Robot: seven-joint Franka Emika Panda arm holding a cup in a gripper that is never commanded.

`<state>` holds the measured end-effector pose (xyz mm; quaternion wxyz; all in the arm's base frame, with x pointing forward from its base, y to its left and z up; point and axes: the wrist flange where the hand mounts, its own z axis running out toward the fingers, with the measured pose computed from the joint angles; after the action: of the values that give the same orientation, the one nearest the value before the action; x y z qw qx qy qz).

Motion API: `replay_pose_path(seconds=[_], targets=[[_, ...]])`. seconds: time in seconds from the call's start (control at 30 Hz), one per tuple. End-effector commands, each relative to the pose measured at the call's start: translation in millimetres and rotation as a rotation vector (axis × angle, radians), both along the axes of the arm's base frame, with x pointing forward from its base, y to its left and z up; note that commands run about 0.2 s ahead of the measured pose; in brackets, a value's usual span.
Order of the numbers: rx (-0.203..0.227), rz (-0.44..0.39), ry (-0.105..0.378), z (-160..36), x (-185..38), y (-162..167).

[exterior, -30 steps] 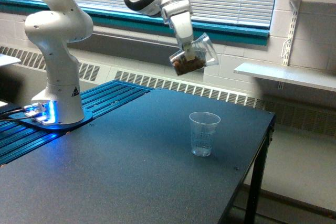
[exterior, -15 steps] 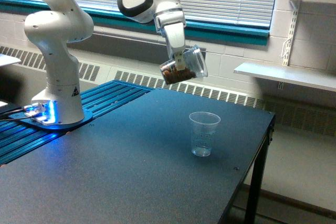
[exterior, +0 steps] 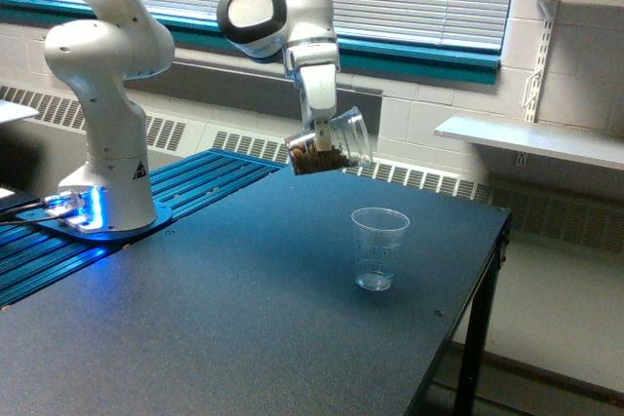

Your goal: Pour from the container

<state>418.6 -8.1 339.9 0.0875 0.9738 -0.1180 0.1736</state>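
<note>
Clear plastic: the container [exterior: 331,142] is a smooth see-through cup with a brown, grainy fill settled toward its base.
Container place: in the air over the far part of the dark table [exterior: 224,328], up and to the left of the small cup [exterior: 378,248].
Container tilt: lying well over, mouth up and to the right, base down and to the left; nothing is seen spilling.
Gripper: the gripper [exterior: 320,133] comes down from the white arm [exterior: 278,7] and meets the container at its upper wall.
Jaws: closed on the container's wall, holding it; the fingertips themselves are too small to make out.
Container to jaws: it hangs just under the wrist, the base to the left of the grip and the mouth to the right.
Small cup: upright on the table, right of centre, seemingly empty, well apart from the container.
Step in hand: carrying and lining up, as I judge; the pour is not begun.
Next move calls for: bringing the mouth over the small cup, then tipping it downward so the fill slides out slowly.
</note>
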Motion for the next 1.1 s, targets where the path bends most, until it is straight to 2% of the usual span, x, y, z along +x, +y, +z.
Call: replay_pose_path(seconds=[0.03, 1.1], targets=[[-0.009, -0.054, 0.006, -5.5, 3, 2], [-0.135, -0.057, 0.087, -27.3, 13, 23]])
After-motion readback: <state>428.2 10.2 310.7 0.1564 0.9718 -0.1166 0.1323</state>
